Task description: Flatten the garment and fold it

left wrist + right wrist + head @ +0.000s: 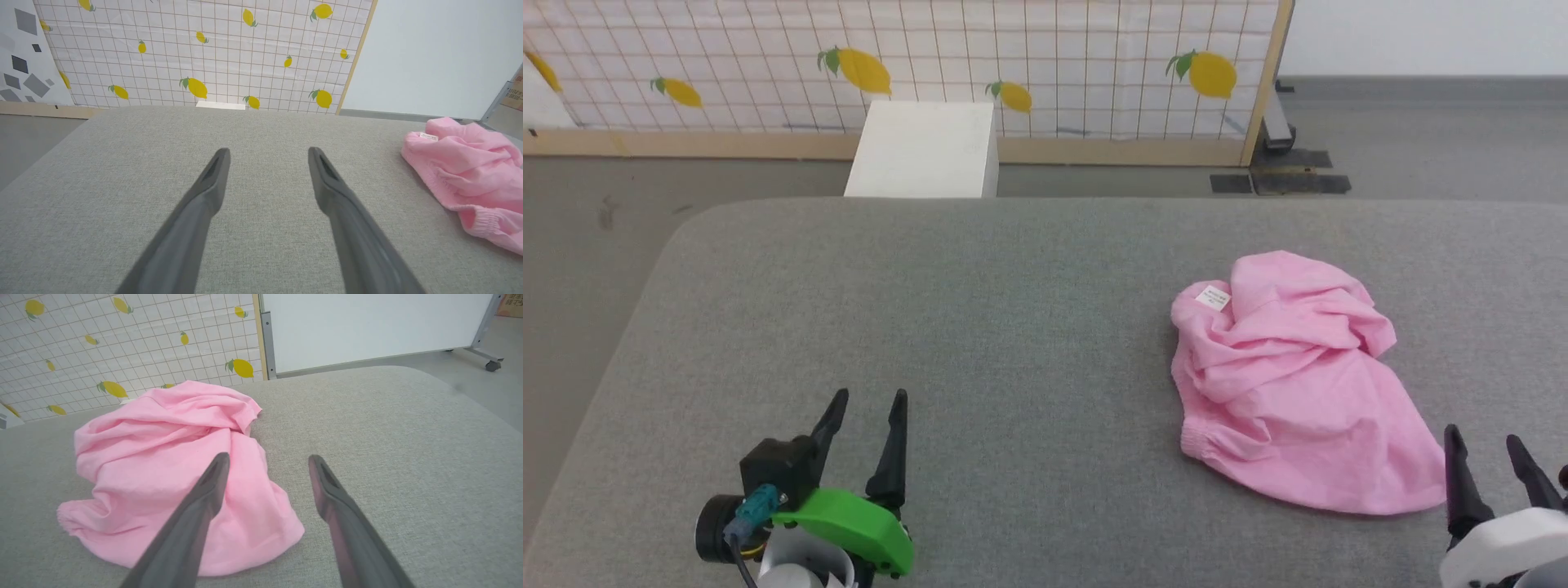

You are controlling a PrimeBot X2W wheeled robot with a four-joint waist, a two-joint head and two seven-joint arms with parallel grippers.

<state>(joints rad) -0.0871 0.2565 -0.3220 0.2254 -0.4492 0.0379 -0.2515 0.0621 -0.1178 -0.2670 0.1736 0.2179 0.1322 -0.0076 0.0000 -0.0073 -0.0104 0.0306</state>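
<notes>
**Pink garment lies bunched on the right of the counter, both tools spread and empty**

The left tool (870,400) is at the near left of the counter (1013,327). Its two long dark fingers are spread with nothing between them and point away from the robot. Behind the fingers are a black block, a bright green curved cover and a pale round forearm. In the left wrist view the tapered, matte fingers are held well above bare counter, well apart from the cloth.

The counter is a broad slab with rounded corners, covered in a grey, finely woven fabric. Beyond its far edge stand a plain white box (923,151) on the grey floor and a wood-framed screen (1054,57) printed with a grid and yellow lemons.

The garment (1290,384) lies on the right half of the counter, bunched into a rounded heap. It is thin, soft, light pink cloth, with deep folds at its far side and a smoother flap spreading toward the robot. A gathered elastic edge (1201,445) runs along its left side, and a small white label (1213,300) shows at the far left.

The right tool (1482,437) is at the near right, just beside the garment's near right corner. Its fingers are parted, grip nothing and point away. In the right wrist view one finger crosses in front of the pink cloth and the other is over bare counter.
</notes>
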